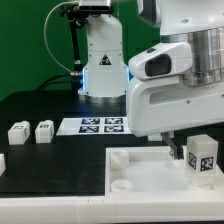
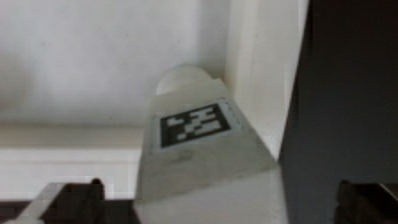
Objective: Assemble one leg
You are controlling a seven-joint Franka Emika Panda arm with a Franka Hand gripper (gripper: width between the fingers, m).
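leg [image 1: 203, 160]: white plastic, smooth, slight sheen; tag on its face is matt black-and-white print.
spare leg [image 1: 18, 132], left edge of the frame: same white plastic.
tray piece [image 1: 150, 185]: white plastic, smooth, matt.
marker board [image 1: 100, 125]: thin white sheet, matt, black print.
tabletop [image 1: 40, 105]: black, matt; material unclear.
arm housing [image 1: 175, 75]: white plastic, glossy.

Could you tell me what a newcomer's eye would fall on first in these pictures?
First the big white arm at the exterior view's right, its gripper open around a tagged leg standing at the corner of the white tray. Next, two spare legs on the black table at the exterior view's left, beside the marker board.
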